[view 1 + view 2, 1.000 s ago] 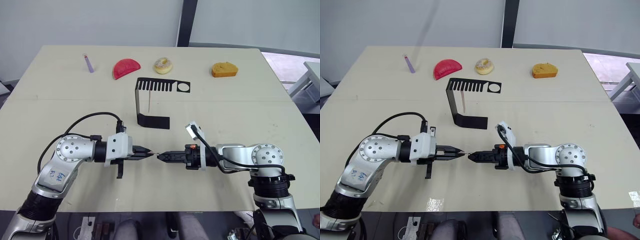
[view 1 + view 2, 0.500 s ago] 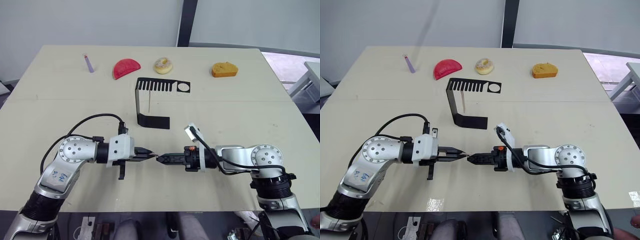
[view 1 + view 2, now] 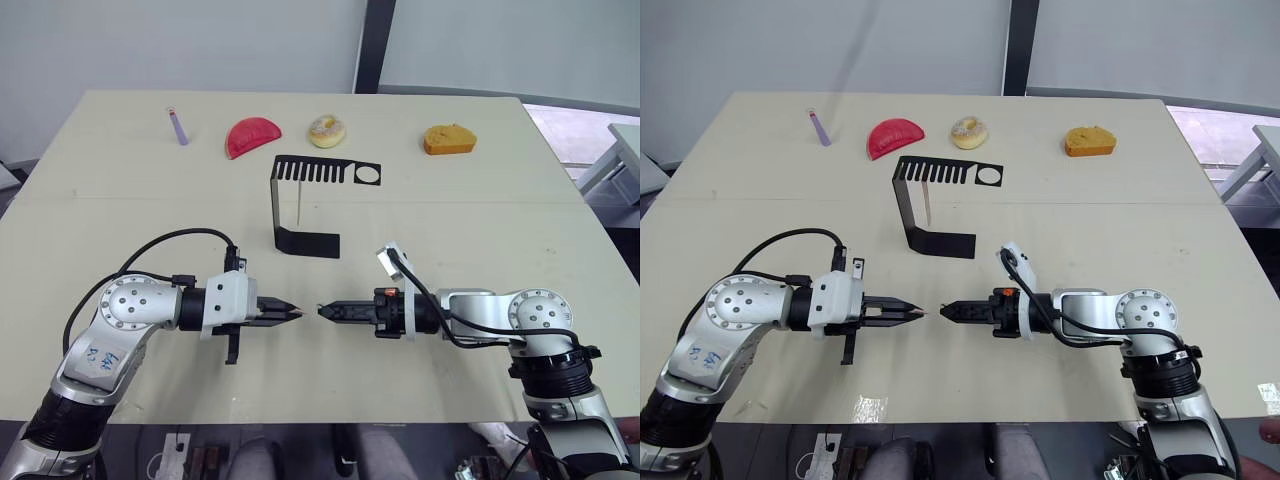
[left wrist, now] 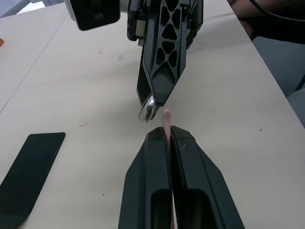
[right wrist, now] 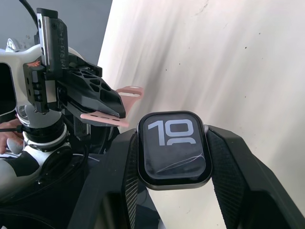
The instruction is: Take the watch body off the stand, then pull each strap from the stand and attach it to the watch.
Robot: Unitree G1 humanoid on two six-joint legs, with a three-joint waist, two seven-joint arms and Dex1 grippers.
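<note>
At centre left of the head view our left gripper [image 3: 297,311] pinches a thin pale pink strap [image 4: 166,123] between pressed-together fingers. Just right of it, a small gap apart, our right gripper [image 3: 322,311] clamps the small rounded-square watch body [image 5: 174,149] with its dark screen. Above centre stands the black bent-metal stand [image 3: 304,240], another strap [image 3: 299,203] hanging from its slotted top.

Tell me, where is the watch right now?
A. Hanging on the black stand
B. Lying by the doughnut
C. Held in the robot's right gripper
C: the watch sits squeezed between the right gripper's two black fingers, facing the left gripper, which pinches a pink strap.
</note>
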